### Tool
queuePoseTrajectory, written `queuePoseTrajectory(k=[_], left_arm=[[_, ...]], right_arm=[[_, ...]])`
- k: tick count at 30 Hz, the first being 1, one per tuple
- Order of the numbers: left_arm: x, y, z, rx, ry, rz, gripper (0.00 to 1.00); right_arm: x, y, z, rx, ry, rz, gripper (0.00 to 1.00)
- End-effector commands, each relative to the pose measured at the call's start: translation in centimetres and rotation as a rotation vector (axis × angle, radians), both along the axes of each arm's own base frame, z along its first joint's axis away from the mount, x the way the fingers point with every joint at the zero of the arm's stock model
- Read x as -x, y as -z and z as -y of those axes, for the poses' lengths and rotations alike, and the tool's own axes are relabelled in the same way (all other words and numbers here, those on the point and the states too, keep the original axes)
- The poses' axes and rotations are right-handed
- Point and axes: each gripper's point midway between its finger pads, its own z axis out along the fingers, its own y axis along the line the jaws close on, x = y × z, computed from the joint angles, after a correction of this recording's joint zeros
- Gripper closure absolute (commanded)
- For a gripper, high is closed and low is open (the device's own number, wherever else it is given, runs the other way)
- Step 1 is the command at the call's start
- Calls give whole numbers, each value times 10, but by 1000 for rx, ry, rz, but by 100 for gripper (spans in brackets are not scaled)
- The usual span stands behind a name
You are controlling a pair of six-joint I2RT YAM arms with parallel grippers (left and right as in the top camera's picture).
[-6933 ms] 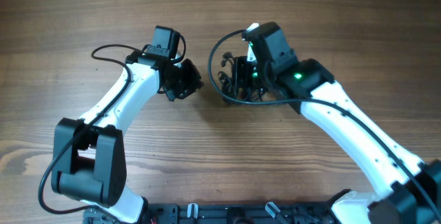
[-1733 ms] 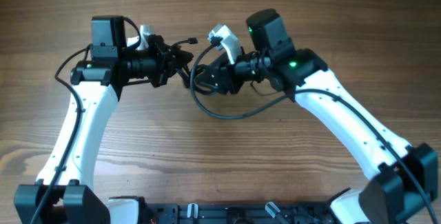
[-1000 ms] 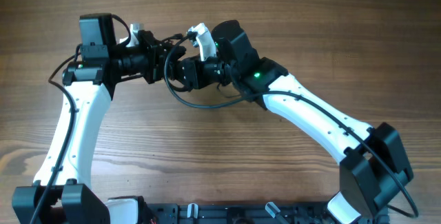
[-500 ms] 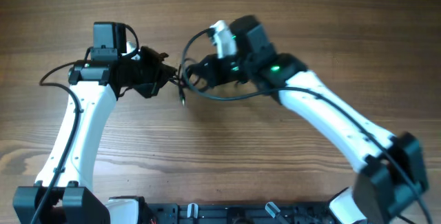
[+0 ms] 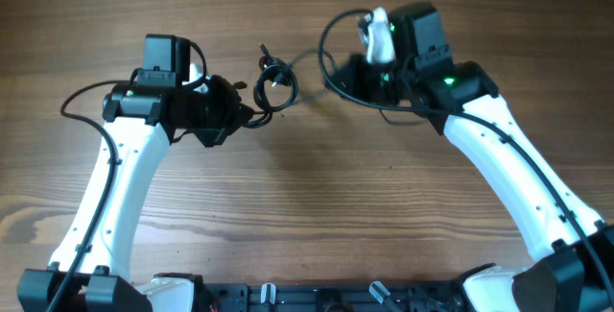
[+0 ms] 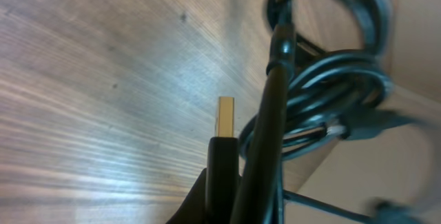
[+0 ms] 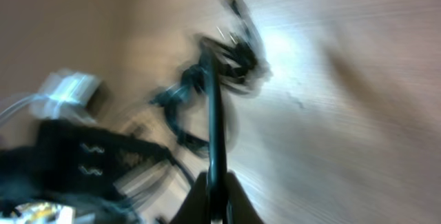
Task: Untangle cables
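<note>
Cables [image 5: 275, 88] are strung between both grippers over the table [image 5: 307, 226]. The left gripper [image 5: 242, 117] is clamped on a cord and a plug [image 6: 225, 117], with the coiled knot just past its tips. The right gripper [image 7: 211, 186] is pinched shut on one cord, well right of the knot.

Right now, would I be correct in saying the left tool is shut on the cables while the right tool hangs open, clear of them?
Not quite: the right tool is shut too, pinching one of the cables, as the right wrist view shows. The left tool is indeed shut on the cables.
</note>
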Motion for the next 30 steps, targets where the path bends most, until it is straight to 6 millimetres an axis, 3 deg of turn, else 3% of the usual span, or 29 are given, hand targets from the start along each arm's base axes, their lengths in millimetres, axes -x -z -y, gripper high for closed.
queuePoseTrajectory(k=[1,4,7,9,10,13,15,16,18,21,24,26,30], left_arm=[[-10,24,-39,-195,-71,13,96],[-28,16,-38,-186,-82,95,96],[-44,7,-37,-179,-90,172,96],[-57,-2,-36,-171,-95,238,96],[-62,-6,-34,-157,-91,263,96],[-86,-55,4,37,61,512,96],[-88,-85,23,152,154,630,96],[-87,-95,31,194,196,671,96],[-73,-108,45,270,321,728,96],[-58,-95,49,285,376,672,96],[-43,-94,56,313,482,697,96],[-28,-106,64,374,607,786,96],[-24,-116,68,405,657,848,96]], right_arm=[[-19,9,92,362,260,69,95],[0,32,97,452,177,-12,92],[16,50,88,490,72,-69,90],[32,57,57,406,-102,-90,87],[39,56,38,332,-200,-85,75],[61,43,-5,167,-477,7,33],[62,38,-13,129,-509,38,18],[58,35,-16,114,-504,57,14],[44,23,-21,90,-479,124,13],[25,-12,-33,35,-476,305,13],[7,-25,-35,13,-378,333,15],[3,-29,-37,6,-376,363,16],[0,-9,-26,94,-359,354,22]])
